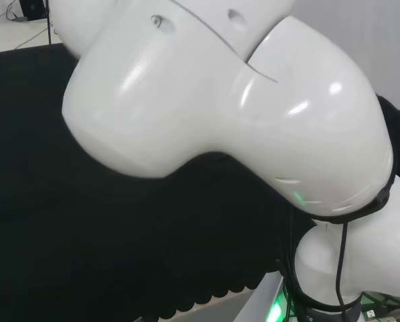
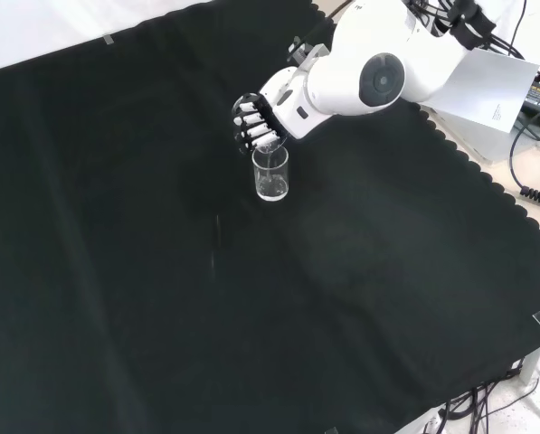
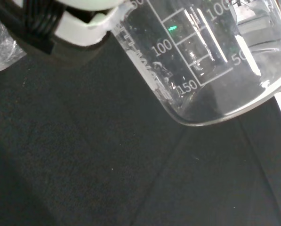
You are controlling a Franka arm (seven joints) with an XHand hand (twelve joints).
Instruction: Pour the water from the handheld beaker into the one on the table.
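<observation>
In the front view the black and white robot hand [image 2: 254, 124] has its fingers curled around a clear glass graduated beaker [image 3: 211, 61], and the wrist view shows that beaker tipped well past level, its printed scale slanted and its rim pointing downward over the black cloth [image 2: 143, 271]. The small clear glass beaker [image 2: 271, 174] standing upright on the cloth sits directly beneath the hand in the front view, apparently just under the tilted vessel's lip, so the pour looks to be in progress or close to finished; how much water remains in either vessel cannot be told. The main risk is misalignment: the receiving beaker's mouth is narrow, and if the held rim drifts sideways the stream would likely fall on the cloth instead. A second risk is contact, since the hand hangs close above the standing beaker, and any dip or swing while righting the held one could knock it over. Because both vessels are clear and hard to see, judging the gap between rims is difficult.
</observation>
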